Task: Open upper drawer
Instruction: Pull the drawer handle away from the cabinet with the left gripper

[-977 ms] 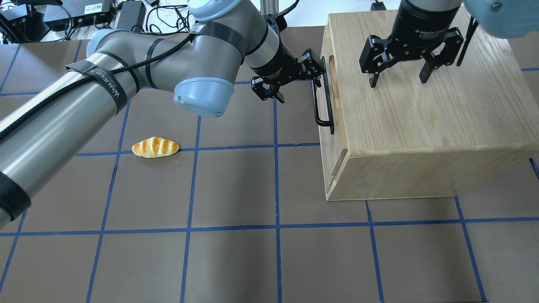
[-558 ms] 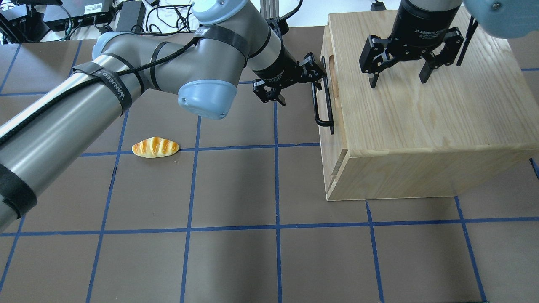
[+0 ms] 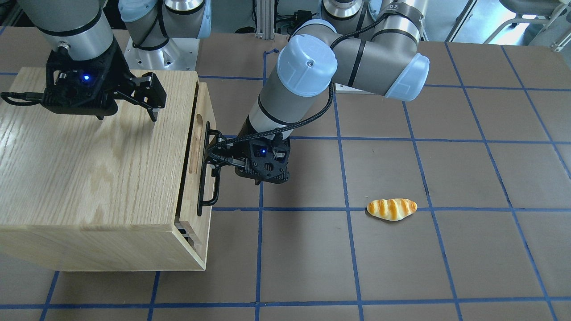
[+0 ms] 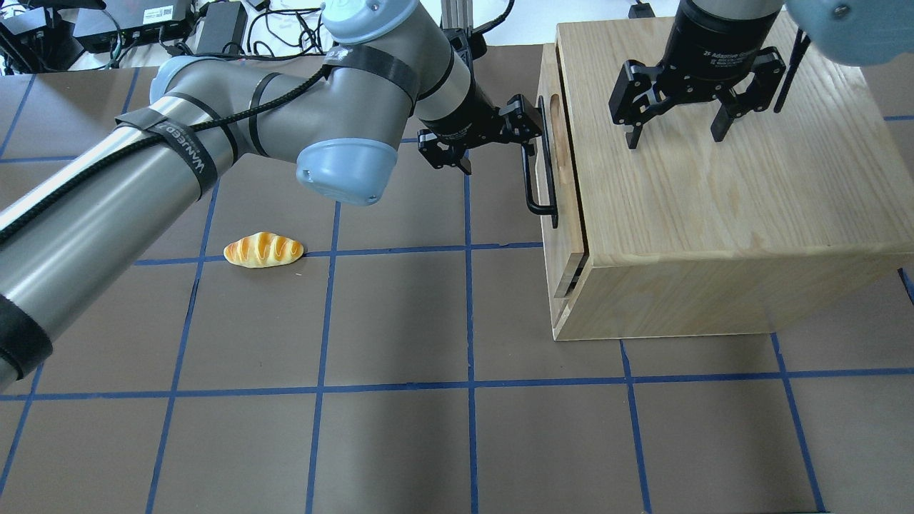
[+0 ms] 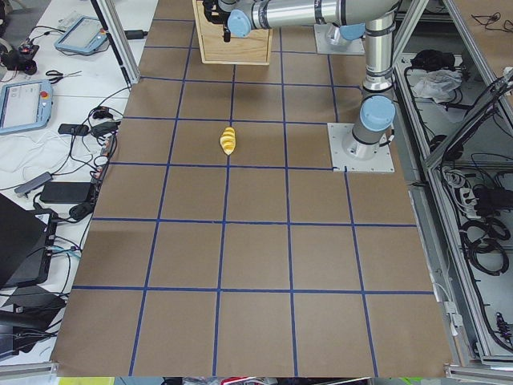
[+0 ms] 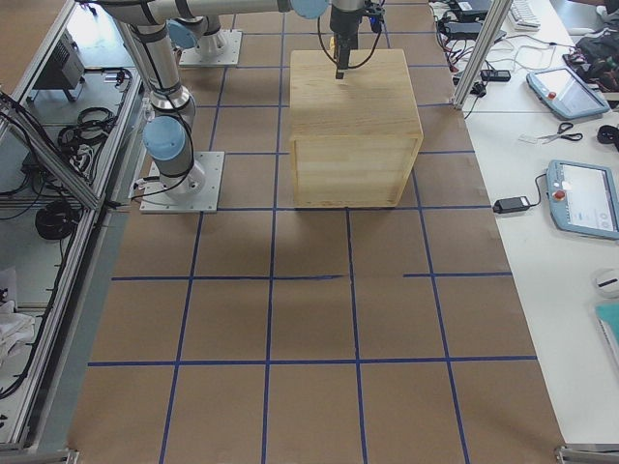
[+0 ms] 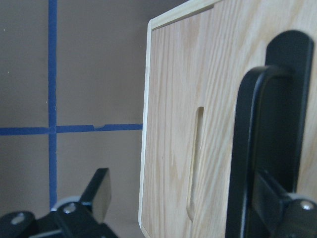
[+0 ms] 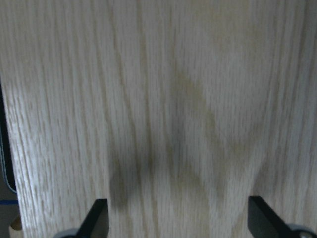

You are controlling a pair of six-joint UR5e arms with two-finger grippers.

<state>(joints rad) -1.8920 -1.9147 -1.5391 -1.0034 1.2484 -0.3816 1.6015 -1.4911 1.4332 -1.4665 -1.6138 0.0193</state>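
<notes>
"2F Adaptive" on right gripper [image 4: 675, 139], gaping empty above cabinet [image 4: 714, 214]; left gripper [image 4: 498, 150] gaping, finger [image 4: 527, 127] at upper drawer [image 4: 565, 239] handle [image 4: 528, 182]; blue-taped brown table [image 4: 393, 321]

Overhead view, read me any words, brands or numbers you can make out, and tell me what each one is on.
"2F Adaptive": white print on the body of the right gripper; the rest is cut off.
"WANJEED", roughly: white letters, upside down, on the black strap around the left arm.
White sticker on the black box behind the table: too small to read.
</notes>
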